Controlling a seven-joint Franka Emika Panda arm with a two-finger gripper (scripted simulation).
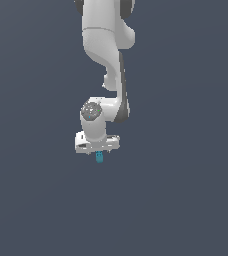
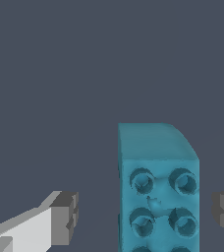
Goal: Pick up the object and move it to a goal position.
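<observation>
Teal-blue rectangular block [image 2: 158,192] with round dimpled sockets on its face sits right between the gripper's [image 2: 146,216] two grey finger pads [image 2: 65,216] in the wrist view, gaps on both sides, so the jaws are spread and not touching it. From the exterior view the block [image 1: 99,157] is just a tiny blue sliver poking out under the white gripper [image 1: 98,150] of the white robot arm [image 1: 106,50]. Everything around is plain dark grey-blue floor [image 1: 186,190], and I can't tell whether the block rests on it.
</observation>
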